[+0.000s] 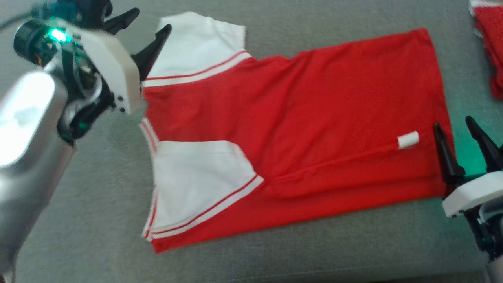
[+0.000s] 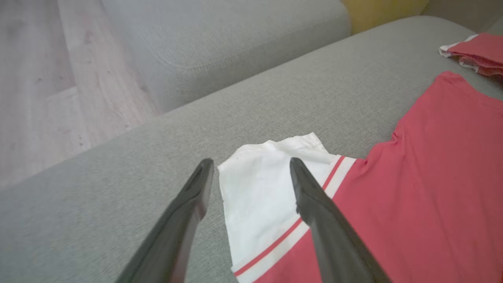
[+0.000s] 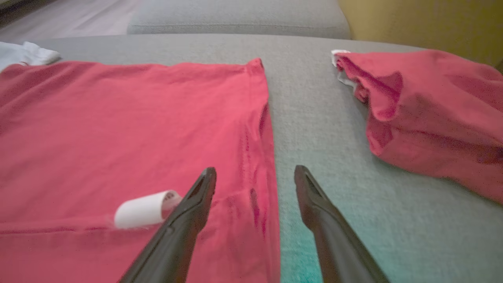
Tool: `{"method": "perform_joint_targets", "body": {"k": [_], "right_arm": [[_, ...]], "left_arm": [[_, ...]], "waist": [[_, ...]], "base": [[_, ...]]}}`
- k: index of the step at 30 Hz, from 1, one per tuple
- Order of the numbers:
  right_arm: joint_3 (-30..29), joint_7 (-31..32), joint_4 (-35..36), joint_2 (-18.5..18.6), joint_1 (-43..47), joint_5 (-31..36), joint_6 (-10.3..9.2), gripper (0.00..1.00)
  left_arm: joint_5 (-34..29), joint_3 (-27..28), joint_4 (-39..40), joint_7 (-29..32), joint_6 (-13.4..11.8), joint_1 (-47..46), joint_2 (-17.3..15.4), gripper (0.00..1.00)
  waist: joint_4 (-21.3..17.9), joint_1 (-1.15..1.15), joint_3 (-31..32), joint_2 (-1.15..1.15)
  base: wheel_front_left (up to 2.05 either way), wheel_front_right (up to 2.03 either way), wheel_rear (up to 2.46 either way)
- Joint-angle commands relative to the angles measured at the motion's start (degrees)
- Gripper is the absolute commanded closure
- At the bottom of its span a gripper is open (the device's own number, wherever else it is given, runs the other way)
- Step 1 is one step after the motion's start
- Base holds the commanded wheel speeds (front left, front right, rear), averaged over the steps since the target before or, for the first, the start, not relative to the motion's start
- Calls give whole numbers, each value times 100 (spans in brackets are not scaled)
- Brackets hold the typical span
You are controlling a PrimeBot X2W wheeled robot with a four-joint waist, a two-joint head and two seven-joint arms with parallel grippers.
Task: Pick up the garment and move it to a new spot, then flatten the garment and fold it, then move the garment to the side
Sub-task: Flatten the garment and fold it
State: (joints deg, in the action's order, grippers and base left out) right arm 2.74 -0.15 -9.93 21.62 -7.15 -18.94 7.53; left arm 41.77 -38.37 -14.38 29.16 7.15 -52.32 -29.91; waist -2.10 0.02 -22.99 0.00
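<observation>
A red T-shirt [image 1: 298,125] with white, red-striped sleeves lies spread flat on the grey sofa seat [image 1: 98,204], neck end to the left, hem to the right. A white label [image 1: 408,140] sticks up near the hem. My left gripper [image 1: 151,25] hovers open over the far white sleeve [image 2: 259,196], one finger on each side of the sleeve's edge. My right gripper [image 1: 456,129] stands open at the hem's near corner [image 3: 267,220], its left finger over the red cloth, its right finger over bare cushion.
A second red garment [image 3: 432,118] lies crumpled at the far right of the seat. Another grey cushion [image 2: 220,43] and a wooden floor [image 2: 47,86] lie beyond the sofa's edge. A yellow wall [image 3: 424,23] stands behind.
</observation>
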Motion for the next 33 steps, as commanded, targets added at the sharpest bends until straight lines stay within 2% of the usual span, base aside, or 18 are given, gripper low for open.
{"method": "perform_joint_targets", "body": {"k": [1, 6, 9, 14, 22, 33], "right_arm": [[79, -5, 153, 77, 32, 50, -4, 0], [136, -53, 127, 25, -57, 74, -4, 0], [175, -86, 104, 11, -114, 91, -4, 0], [208, -137, 37, -24, -187, 108, -4, 0], [111, -213, -54, -41, -240, 164, -4, 0], [55, -231, -46, -144, -277, 287, -4, 0]], "left_arm": [[118, 156, -35, 130, 27, -366, -191, 0], [484, -229, -712, 486, 32, -842, -314, 0], [570, -368, -1077, 538, 32, -1018, -419, 0], [812, -500, -1503, 610, 33, -1123, -418, 0], [1296, -687, -1390, 389, 33, -1276, -364, 0], [1554, -1101, -1245, 162, 34, -1569, -428, 0]], "waist": [[-258, -2, -247, 0], [-468, -2, -402, 0], [-559, -2, -470, 0], [-651, -2, -522, 0], [-699, -2, -564, 0], [-715, -2, -606, 0]], "base": [[0, 0, 0], [0, 0, 0], [0, 0, 0], [0, 0, 0], [0, 0, 0], [0, 0, 0]]}}
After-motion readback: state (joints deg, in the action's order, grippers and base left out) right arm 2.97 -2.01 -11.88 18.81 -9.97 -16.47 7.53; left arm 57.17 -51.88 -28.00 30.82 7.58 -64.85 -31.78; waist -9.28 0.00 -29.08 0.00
